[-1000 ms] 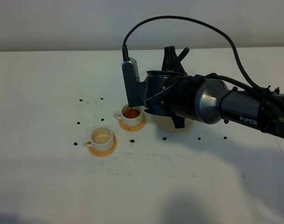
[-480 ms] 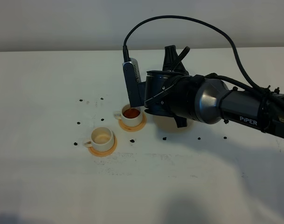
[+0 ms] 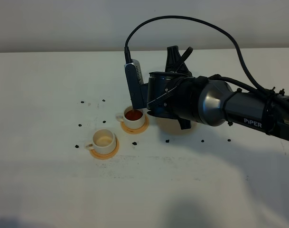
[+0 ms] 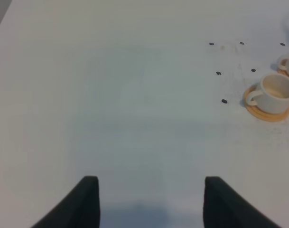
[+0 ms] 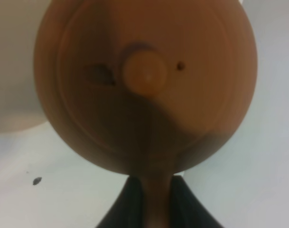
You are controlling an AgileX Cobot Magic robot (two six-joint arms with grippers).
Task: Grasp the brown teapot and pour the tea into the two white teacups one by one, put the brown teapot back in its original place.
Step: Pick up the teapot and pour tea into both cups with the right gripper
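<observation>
Grip check: right fingers [image 5: 131,205] are clamped on the loop handle of the teapot [image 5: 144,95], with the lid knob facing the wrist camera. In the high view the right arm [image 3: 215,104] hides the pot. Left fingers [image 4: 88,202] are apart and empty over bare desk [image 4: 111,95], far from the work.

Filled cup [image 3: 133,117] sits just beside the right fingers' end and holds red-brown tea. Second cup [image 3: 104,137] is farther from them, pale inside, judged not yet poured. Each cup sits on an orange coaster [image 3: 106,153].

Risks, as judged:
- Overfilling the filled cup if the tilt is held, since the spout is out of view.
- A drip trail across the desk on the way to the second cup if the pot is not levelled first.
- The lid sliding off under a steep tilt, as nothing presses on it.
- The handle turning in the fingers, given the narrow hold.
- The arm's low body nudging the filled cup off its coaster.

Writing: "PiPER" in white on the right arm; nothing else is readable.
</observation>
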